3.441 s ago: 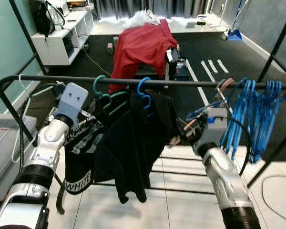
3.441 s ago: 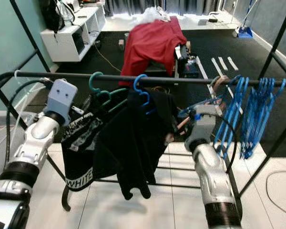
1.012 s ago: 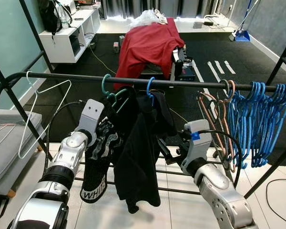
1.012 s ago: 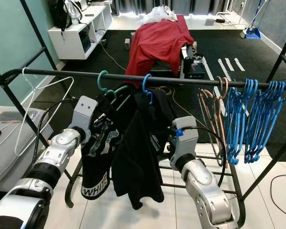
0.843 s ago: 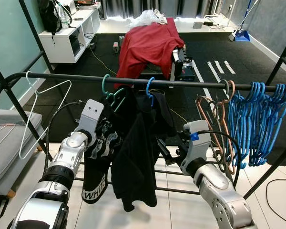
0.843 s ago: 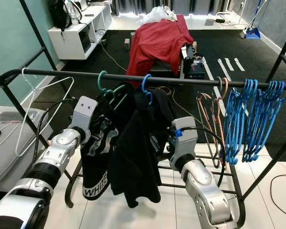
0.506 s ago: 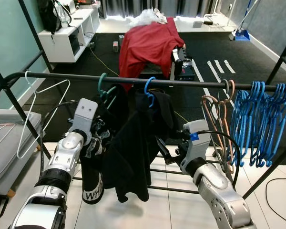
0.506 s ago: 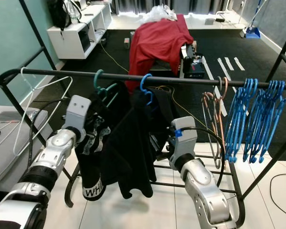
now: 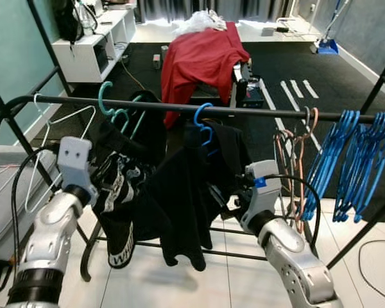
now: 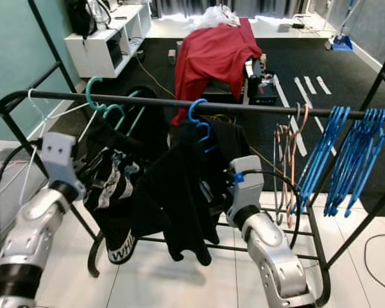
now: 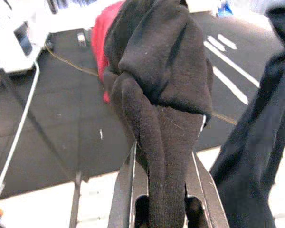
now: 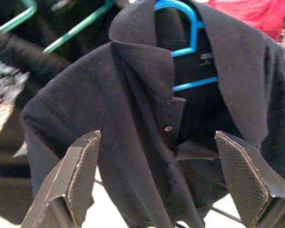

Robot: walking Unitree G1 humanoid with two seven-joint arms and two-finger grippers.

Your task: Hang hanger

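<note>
Basically, the left gripper (image 11: 165, 209) is clamping a fold of the black printed garment (image 9: 119, 192), its fingers (image 11: 123, 190) pressing in on both sides of the bunched cloth in the left wrist view. That garment is hanging on the teal hanger (image 9: 115, 115), whose hook is lifted above the black rail (image 9: 256, 111) toward the rack's left end, and the cloth is slanting from the hanger down toward the left arm. The right gripper (image 12: 156, 175) is standing wide open, its two fingers (image 12: 78, 171) spread apart in front of the black collared shirt (image 9: 192, 192), not touching it as far as the right wrist view is showing. That shirt is hanging on the blue hanger (image 9: 205, 125), hooked on the rail near its middle, just beside the teal one. A white wire hanger (image 9: 45, 147) is dangling at the rail's far left end. Farther right, a couple of pinkish hangers (image 9: 295, 160) and a bunch of blue hangers (image 9: 356, 160) are hanging empty on the same rail. Behind the rack, a red cloth (image 9: 199, 58) is lying draped over something on the dark floor, and a white shelf unit (image 9: 90, 48) is standing by the teal wall.
</note>
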